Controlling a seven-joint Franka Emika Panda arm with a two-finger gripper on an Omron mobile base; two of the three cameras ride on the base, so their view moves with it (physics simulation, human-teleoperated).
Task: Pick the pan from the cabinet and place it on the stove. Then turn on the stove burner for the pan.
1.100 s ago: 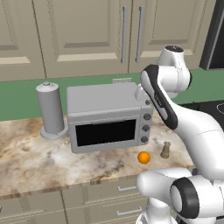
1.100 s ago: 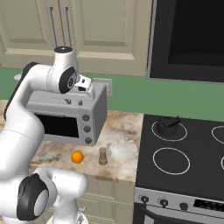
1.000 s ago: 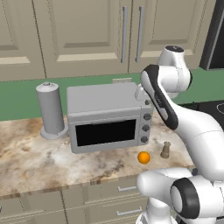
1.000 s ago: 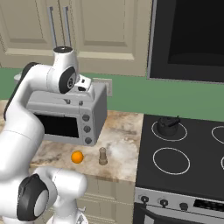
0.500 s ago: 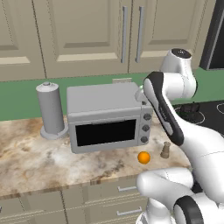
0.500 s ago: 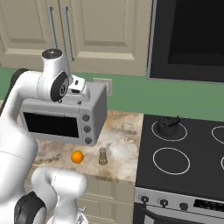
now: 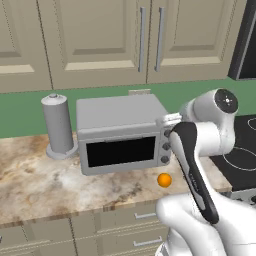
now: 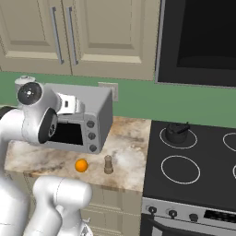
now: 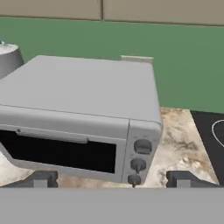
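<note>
The pan is hidden. The beige wall cabinet has both doors shut, with long silver bar handles side by side. My gripper is open with nothing between its dark fingertips. It faces the front right corner of the grey microwave, from above its top and back from its knobs. The stove lies to the right, black glass with white rings. The front left burner ring is bare. Dark knobs sit on the silver front panel.
A small dark pot stands on the rear left ring. An orange and a small shaker lie on the marble counter before the microwave. A grey canister stands left of it. A black appliance hangs above the stove.
My arm's upper joint has dropped lower and pulled back from the wall, bringing the hand back in front of the microwave, above its top. Everything on the counter has stayed put.
</note>
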